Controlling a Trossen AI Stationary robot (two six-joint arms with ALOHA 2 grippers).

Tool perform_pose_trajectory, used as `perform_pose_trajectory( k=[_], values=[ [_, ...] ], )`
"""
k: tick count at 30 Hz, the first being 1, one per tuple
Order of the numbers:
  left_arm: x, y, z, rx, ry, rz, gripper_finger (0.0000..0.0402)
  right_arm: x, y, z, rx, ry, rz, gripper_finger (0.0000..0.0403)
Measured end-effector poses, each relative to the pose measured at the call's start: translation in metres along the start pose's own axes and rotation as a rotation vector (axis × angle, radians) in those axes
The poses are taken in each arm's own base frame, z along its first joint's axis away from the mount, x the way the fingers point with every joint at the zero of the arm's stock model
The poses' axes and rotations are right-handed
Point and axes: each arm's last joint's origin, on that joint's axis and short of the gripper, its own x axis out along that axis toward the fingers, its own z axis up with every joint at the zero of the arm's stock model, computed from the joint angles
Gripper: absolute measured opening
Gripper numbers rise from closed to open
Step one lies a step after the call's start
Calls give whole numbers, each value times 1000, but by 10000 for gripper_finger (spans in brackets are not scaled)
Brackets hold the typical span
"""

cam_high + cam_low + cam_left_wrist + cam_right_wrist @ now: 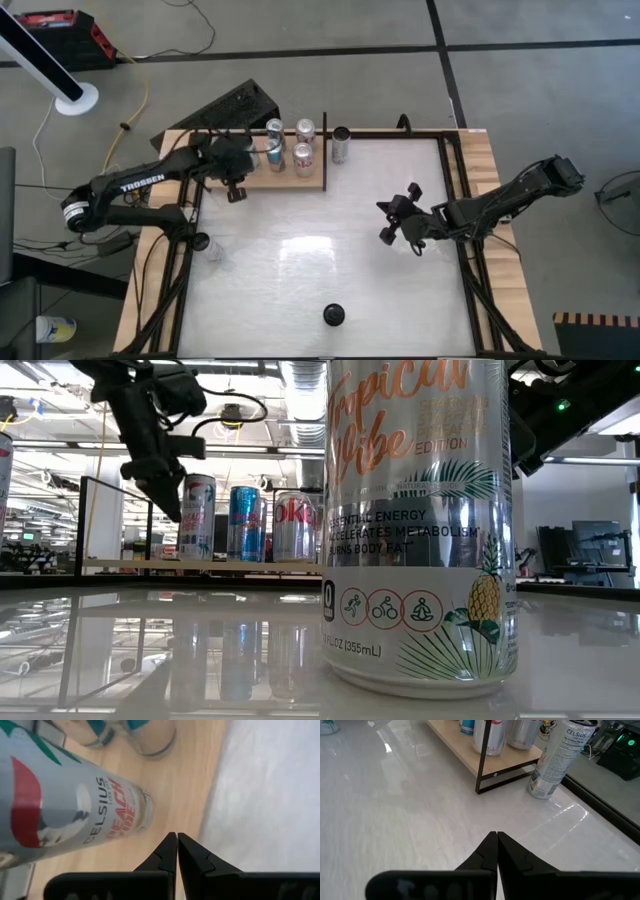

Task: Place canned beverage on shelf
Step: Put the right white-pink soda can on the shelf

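We see the left hand [236, 188] clenched empty just beside the shelf [290, 180], right hand [398, 222] clenched empty well apart.

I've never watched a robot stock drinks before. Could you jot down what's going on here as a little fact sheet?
Shelf: wooden shelf at the table's far edge
On shelf: upright cans
Off shelf: Celsius can on the white table just beside the shelf; another can near the front edge
Left gripper: shut, empty, at the shelf's front edge
Right gripper: shut, empty, above the table's right side
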Motion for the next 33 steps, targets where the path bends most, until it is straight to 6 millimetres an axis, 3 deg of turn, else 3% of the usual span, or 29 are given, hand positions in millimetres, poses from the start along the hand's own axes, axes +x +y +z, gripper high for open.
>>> perform_pose_trajectory(
  k=[7,18,25,33],
  values=[
    [2,-12,2,75,18,59,0,0,0,0,-1,0,0,29],
    [-1,-18,3,29,38,167,0,0,1,0,-1,9,18,30],
    [-15,-43,10,11,-79,158,0,0,1,0,-1,9,18,28],
    [2,-70,-3,68,-114,294,0,0,1,0,0,10,20,30]
  ],
)
